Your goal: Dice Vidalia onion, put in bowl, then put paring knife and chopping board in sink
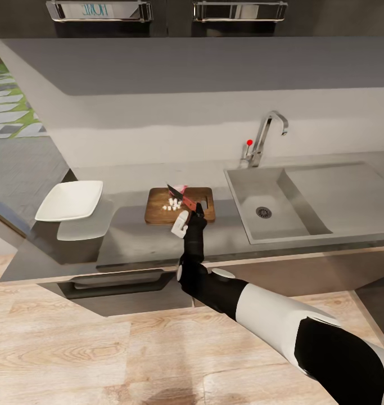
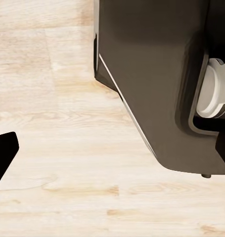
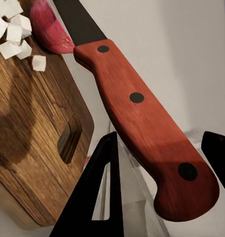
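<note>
Our right tool clamps the knife over the board | dice mid-board, surface centre | risk: blade sweep scatters dice

The right pincer grips the paring knife over the chopping board, where white diced onion lies. The bowl overhangs the desk end; the sink sits opposite.
</note>
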You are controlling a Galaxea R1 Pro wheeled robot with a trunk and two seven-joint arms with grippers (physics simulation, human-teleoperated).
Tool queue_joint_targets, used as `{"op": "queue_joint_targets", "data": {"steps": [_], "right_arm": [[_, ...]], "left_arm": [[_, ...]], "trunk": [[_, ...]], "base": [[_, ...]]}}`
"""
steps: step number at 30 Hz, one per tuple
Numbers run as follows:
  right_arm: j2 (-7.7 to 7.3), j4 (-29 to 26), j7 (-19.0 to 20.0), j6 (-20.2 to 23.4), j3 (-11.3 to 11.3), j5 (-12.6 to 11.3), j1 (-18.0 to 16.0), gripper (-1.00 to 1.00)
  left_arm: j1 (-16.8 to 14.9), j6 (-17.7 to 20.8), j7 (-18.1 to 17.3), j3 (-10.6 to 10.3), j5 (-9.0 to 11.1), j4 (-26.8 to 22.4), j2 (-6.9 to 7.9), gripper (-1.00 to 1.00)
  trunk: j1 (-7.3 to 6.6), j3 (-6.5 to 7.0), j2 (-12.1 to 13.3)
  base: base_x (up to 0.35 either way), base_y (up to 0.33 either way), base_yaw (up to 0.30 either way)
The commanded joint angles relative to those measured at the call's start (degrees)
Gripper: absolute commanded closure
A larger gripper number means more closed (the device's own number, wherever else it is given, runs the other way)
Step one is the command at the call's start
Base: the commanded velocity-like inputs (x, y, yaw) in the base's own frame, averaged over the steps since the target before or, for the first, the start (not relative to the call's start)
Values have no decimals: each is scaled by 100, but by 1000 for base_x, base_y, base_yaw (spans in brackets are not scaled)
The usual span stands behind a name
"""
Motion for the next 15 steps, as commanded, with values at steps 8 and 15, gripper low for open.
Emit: {"op": "queue_joint_targets", "data": {"steps": [8, 15], "right_arm": [[1, -10, -30, 29, 19, 19, -8, 100], [1, -94, -89, -4, -14, 67, -8, 100]], "left_arm": [[3, -7, -11, -35, 60, -9, 8, -100], [3, -7, -11, -35, 60, -9, 9, -100]], "trunk": [[3, -8, -10], [3, -8, -10]], "base": [[0, 0, 0], [0, 0, 0]]}}
